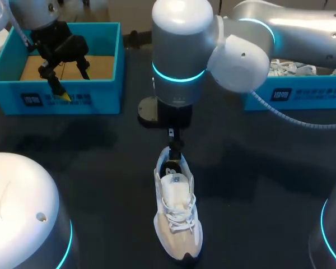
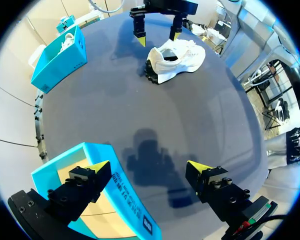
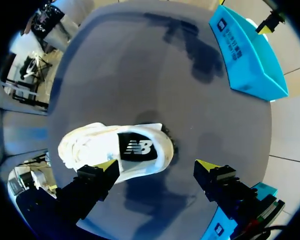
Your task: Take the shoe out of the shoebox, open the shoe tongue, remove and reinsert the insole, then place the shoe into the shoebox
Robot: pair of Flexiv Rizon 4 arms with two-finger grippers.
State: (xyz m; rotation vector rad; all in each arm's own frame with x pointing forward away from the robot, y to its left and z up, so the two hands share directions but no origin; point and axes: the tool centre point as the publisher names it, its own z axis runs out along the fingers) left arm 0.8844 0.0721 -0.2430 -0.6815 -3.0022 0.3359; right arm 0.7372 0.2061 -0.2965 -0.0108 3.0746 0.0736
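A white sneaker (image 1: 178, 216) lies on the dark table, toe toward the front edge; it also shows in the right wrist view (image 3: 97, 145) and far off in the left wrist view (image 2: 177, 59). My right gripper (image 1: 175, 147) hangs open just above its heel. In its own view (image 3: 157, 165) one finger is over the sneaker's side and the other is off past the heel, over bare table. My left gripper (image 1: 73, 84) stands open above the front wall of the blue shoebox (image 1: 109, 67) at the back left, with nothing between its fingers (image 2: 149, 167).
A second blue box (image 1: 291, 95) with a laced white shoe in it stands at the back right, under my right arm. A black round mount (image 1: 148, 111) sits on my right gripper's wrist. Bare table lies on both sides of the sneaker.
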